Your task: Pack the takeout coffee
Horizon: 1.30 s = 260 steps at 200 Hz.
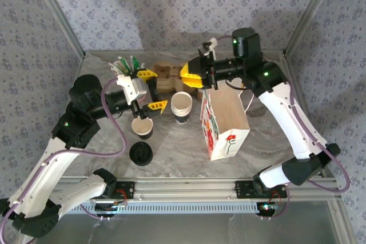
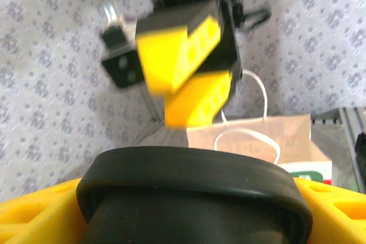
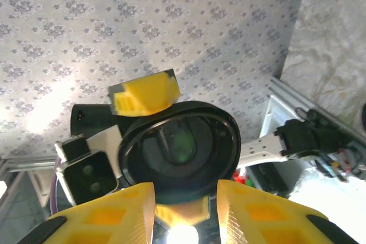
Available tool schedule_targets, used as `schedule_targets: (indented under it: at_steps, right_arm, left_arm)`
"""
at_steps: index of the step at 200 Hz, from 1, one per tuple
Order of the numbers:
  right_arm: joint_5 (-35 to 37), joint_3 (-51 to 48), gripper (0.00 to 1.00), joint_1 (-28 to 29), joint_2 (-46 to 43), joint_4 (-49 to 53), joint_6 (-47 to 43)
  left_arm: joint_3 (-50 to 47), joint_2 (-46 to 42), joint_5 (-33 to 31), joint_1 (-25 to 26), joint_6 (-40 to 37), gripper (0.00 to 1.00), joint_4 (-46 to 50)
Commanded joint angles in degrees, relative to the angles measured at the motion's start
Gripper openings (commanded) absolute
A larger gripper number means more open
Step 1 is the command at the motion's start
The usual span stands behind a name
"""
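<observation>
1. Closest to the left wrist lens, the takeout coffee (image 2: 194, 178) spans the bottom of the view: a thick black lid rim over a dark body.
2. On both sides of it sit the yellow fingers of the left tool (image 2: 186, 201). They are spread wide and pressed against the cup, so this tool has hold of it.
3. Just beyond the lid hangs the right tool (image 2: 189, 75), blurred, its two yellow fingers close together. Behind it stands a paper bag (image 2: 257, 135) with white string handles.
4. From the right wrist, the round black lid faces the lens. One finger of the left tool rests on top of the cup and one sits beneath it.
5. The right tool's own fingers frame the bottom edge with a modest gap between them, clamped on nothing I can make out.
6. From above, both arms meet over the grey marbled counter (image 1: 171, 158), and the coffee is held off it in the left tool.
7. Below the tools stand a stack of white cups (image 1: 182, 107), a lidless cup (image 1: 142, 127) and a loose black lid (image 1: 140, 154). The bag is to the right.
</observation>
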<state>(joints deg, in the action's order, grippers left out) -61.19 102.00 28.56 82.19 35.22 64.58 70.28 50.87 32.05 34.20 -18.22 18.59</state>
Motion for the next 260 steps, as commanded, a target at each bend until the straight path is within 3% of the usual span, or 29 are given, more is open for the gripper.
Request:
schedule_targets:
  at_steps: [1,54,90,180,260]
  right_arm:
    - [0.4,8.9,0.35,-3.1,-0.8,13.6,-10.5]
    - [9.1,17.7,0.36,-13.3,-0.6,38.8,-30.9]
    - [19.7,17.1,0.36,-14.8,-0.5,48.2,-39.2]
    - [22.1,12.6,0.36,-14.8,-2.6,46.6,-40.1]
    - [21.8,12.8,0.37,-14.8,-2.8,46.4,-40.0]
  left_arm:
    - [-0.4,-2.8,-7.5,0.2,-4.0,0.81,9.7]
    - [2.2,0.2,-21.2,0.1,0.2,0.86,26.1]
    - [5.7,6.0,-27.7,0.1,5.8,0.85,33.1]
    - [8.5,15.6,-36.6,0.1,21.5,0.83,45.8]
    - [3.9,20.8,-41.4,0.2,25.7,0.85,44.1]
